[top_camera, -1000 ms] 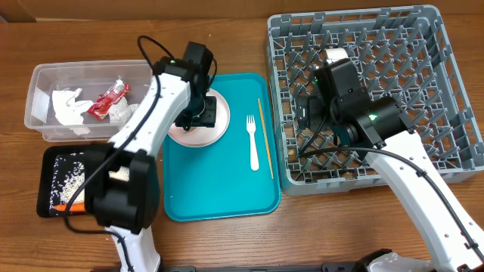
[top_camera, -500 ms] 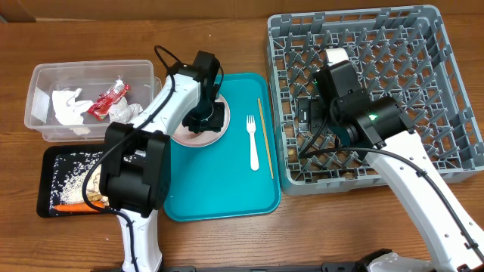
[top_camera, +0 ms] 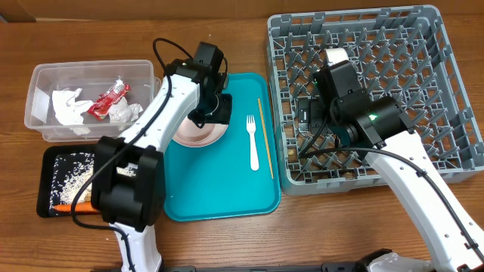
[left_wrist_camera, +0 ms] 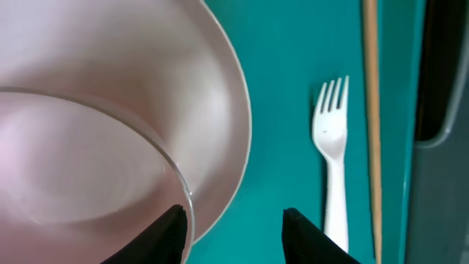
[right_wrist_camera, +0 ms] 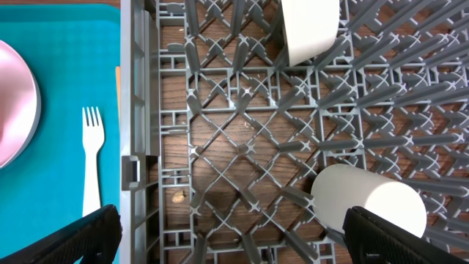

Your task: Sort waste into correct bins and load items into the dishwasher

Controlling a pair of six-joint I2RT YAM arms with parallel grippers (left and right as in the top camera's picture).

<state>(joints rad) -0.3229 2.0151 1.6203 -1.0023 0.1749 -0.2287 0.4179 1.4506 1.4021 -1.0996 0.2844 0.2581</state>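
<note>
On the teal tray [top_camera: 219,189] lie the pink plate [top_camera: 193,134], fork [top_camera: 252,143] and chopstick [top_camera: 265,136], not yet racked. Left of it, the tub [top_camera: 34,98] and black bin [top_camera: 44,174] hold sorted waste. Right of it, the rack [top_camera: 423,45] holds two white cups [right_wrist_camera: 370,205]. The left hand [left_wrist_camera: 233,227] straddles the plate's rim, half open. The right hand [right_wrist_camera: 234,242] gapes empty above the rack.

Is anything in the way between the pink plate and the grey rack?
The white fork and chopstick lie flat on the teal tray between pink plate and dish rack, and the right tool hangs over the rack's tray-side part.

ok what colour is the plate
The plate is pale pink, clearest in the left wrist view.
</note>
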